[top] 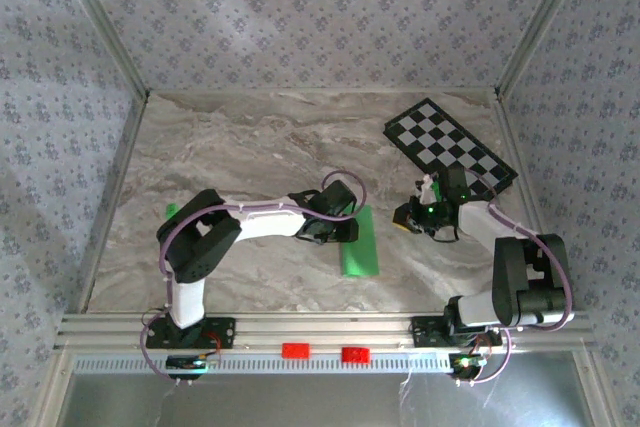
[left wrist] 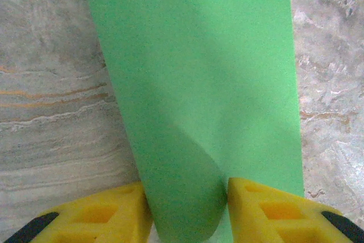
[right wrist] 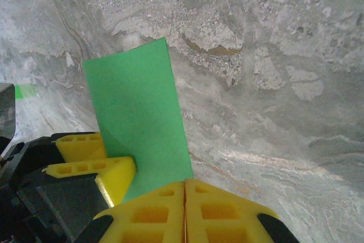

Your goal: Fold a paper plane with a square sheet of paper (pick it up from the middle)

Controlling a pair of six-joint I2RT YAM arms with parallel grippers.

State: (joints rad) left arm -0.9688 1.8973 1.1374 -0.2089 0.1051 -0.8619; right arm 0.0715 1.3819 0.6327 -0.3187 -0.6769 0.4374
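Observation:
The square sheet of paper (top: pixel 360 247) is bright green and lies folded into a long strip on the marble table, just in front of the left arm's wrist. My left gripper (top: pixel 343 230) sits at the strip's near-left edge. In the left wrist view a curled-up flap of the sheet (left wrist: pixel 187 192) stands between the two yellow fingers, and the left gripper (left wrist: pixel 187 203) is part open around it. My right gripper (top: pixel 408 217) hovers to the right of the strip, apart from it. Its yellow fingers (right wrist: pixel 153 214) are pressed together with nothing between them, and the sheet (right wrist: pixel 139 112) lies beyond.
A black-and-white checkered board (top: pixel 450 142) lies at the back right. A tiny green block (top: pixel 172 209) sits near the left arm's elbow. Two red blocks (top: pixel 295 351) rest on the front rail. Metal frame posts and patterned walls close in the table (top: pixel 230 147).

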